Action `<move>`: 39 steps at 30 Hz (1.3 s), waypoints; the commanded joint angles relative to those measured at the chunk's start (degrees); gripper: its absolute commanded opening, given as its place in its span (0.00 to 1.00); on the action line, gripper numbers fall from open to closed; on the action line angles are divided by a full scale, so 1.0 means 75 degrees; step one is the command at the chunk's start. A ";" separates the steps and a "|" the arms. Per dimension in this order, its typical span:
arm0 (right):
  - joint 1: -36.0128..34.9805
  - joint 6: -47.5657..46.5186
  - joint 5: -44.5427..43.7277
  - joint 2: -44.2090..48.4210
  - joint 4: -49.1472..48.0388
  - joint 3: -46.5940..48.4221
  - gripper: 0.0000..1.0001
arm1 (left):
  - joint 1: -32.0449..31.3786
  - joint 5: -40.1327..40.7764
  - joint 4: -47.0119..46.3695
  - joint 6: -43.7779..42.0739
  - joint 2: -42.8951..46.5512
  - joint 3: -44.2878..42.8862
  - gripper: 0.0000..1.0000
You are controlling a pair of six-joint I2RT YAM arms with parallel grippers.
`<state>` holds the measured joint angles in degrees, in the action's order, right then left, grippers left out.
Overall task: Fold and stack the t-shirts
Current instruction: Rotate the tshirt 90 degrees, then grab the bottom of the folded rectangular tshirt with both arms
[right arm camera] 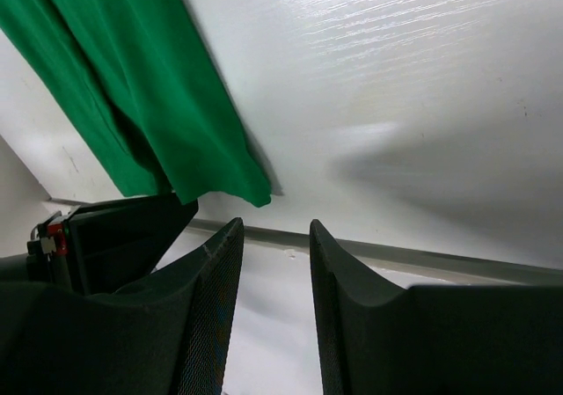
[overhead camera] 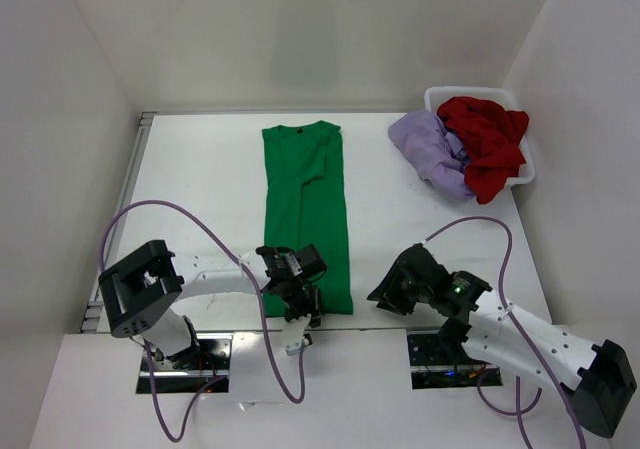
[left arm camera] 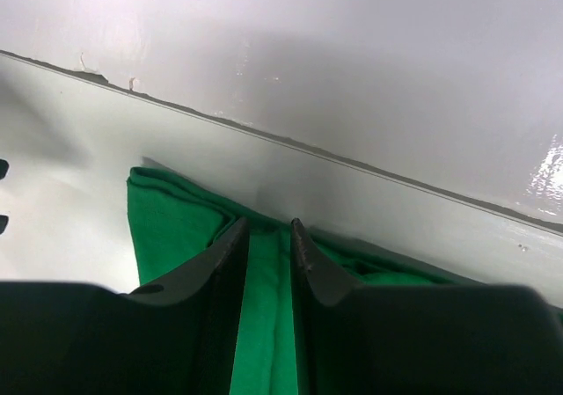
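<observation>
The bright green t-shirt [overhead camera: 305,209] lies folded into a long narrow strip down the middle of the table. My left gripper [overhead camera: 300,299] sits on its near hem at the left corner, and in the left wrist view its fingers [left arm camera: 230,245] are still part open, with green cloth [left arm camera: 171,228] between them. My right gripper [overhead camera: 385,294] hovers just right of the near right corner [right arm camera: 237,179], open with nothing between the fingers. The pale lavender t-shirt [overhead camera: 430,154] and the dark red t-shirt [overhead camera: 485,139] lie crumpled at the back right.
A white lattice basket [overhead camera: 436,96] stands at the back right; the red shirt lies in it and the lavender one spills over its left side. White walls enclose the table on three sides. Purple cables loop over both arms near the front edge.
</observation>
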<state>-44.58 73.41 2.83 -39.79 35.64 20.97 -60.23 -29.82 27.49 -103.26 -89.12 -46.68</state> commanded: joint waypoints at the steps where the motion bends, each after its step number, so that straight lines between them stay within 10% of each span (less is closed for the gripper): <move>1: 0.0037 -0.0073 -0.0038 0.0230 0.0228 -0.0054 0.41 | -0.0021 -0.0348 0.0179 -0.0107 -0.0105 -0.0187 0.33; 39: 0.0037 0.0056 -0.0038 0.0618 0.0451 -0.0195 0.40 | -0.0021 0.0589 0.0646 0.0116 -0.0047 -0.0374 0.00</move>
<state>-44.58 73.84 2.83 -35.22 38.61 19.79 -60.20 -26.17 27.35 -103.00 -91.50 -48.40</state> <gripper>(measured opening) 0.404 0.008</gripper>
